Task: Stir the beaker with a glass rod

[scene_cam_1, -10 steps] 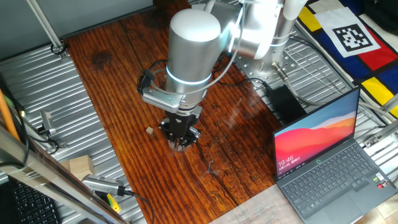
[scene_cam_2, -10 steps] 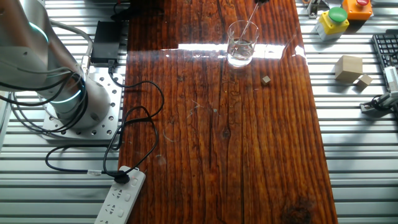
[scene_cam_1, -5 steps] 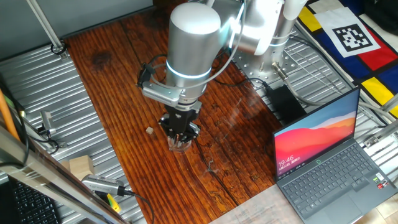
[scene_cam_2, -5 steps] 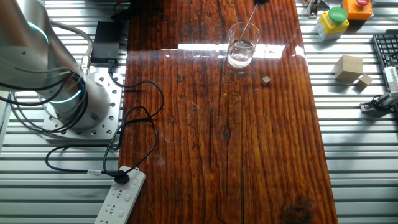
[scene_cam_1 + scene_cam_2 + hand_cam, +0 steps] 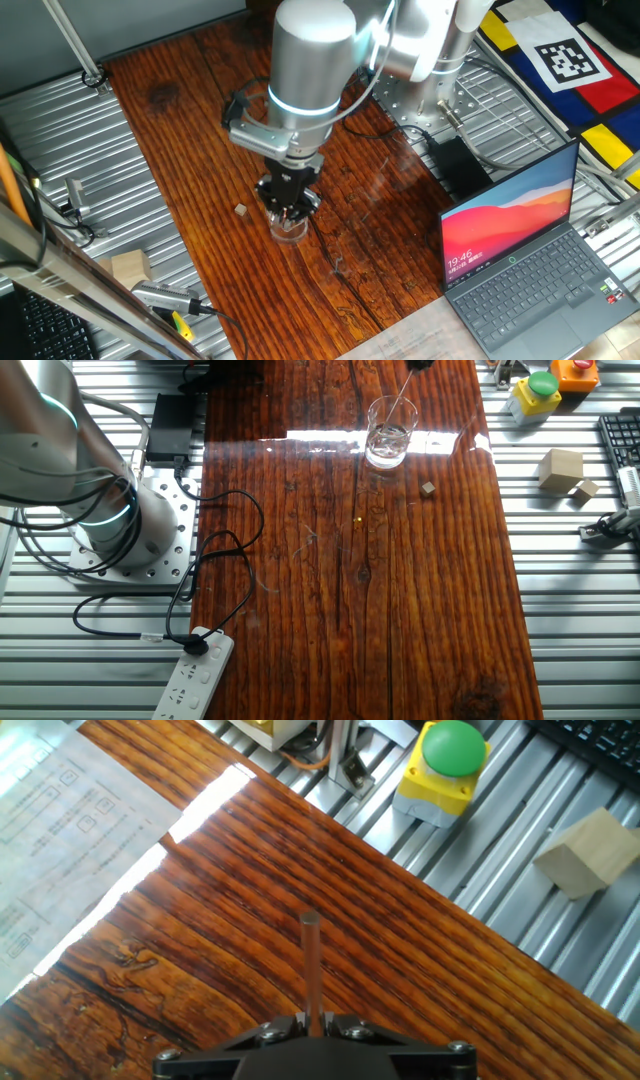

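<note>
The beaker (image 5: 388, 435) is a small clear glass that stands upright on the wooden tabletop; in one fixed view the beaker (image 5: 289, 229) shows just under my hand. The glass rod (image 5: 399, 402) leans from my gripper (image 5: 418, 363) down into it, its lower end inside the rim. My gripper (image 5: 288, 198) hangs right over the beaker. In the hand view my gripper (image 5: 313, 1020) is shut on the glass rod (image 5: 311, 965), whose upper end sticks up out of the fingers towards the camera. The beaker does not show in the hand view.
A small tan cube (image 5: 428, 488) lies just beside the beaker. An open laptop (image 5: 530, 250) stands at the table edge. Wooden blocks (image 5: 560, 468) and a yellow box with a green button (image 5: 535, 390) sit on the metal bench. A power strip (image 5: 190, 680) and cables lie near the arm base.
My hand has shifted a little up and back over the beaker, so more of the glass shows below it. The rod's lean in the beaker has changed slightly.
</note>
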`<state>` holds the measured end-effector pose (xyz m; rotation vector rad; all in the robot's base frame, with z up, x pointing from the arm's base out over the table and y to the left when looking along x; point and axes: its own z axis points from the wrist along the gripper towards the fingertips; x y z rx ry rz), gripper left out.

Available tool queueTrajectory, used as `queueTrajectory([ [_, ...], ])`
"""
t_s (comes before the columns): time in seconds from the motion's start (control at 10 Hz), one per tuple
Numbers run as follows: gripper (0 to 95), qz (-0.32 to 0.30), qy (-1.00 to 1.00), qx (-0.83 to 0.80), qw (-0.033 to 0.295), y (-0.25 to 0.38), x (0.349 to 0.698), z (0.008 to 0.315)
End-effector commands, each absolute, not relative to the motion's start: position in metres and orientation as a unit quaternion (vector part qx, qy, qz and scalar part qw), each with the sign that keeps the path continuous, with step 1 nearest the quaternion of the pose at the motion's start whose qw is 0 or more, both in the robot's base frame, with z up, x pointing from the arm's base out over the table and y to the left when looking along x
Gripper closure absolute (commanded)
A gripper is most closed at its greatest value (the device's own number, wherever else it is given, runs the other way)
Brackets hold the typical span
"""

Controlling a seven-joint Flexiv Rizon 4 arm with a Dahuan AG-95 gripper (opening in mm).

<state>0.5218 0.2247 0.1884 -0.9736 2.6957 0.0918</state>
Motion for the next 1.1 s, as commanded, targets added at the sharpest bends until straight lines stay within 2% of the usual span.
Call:
queueTrajectory([
  [0.1, 95.0, 0.031, 0.931, -0.336, 0.139, 0.221, 0.520, 0.192],
  [1.1, 95.0, 0.033, 0.928, -0.321, 0.184, 0.209, 0.525, 0.209],
])
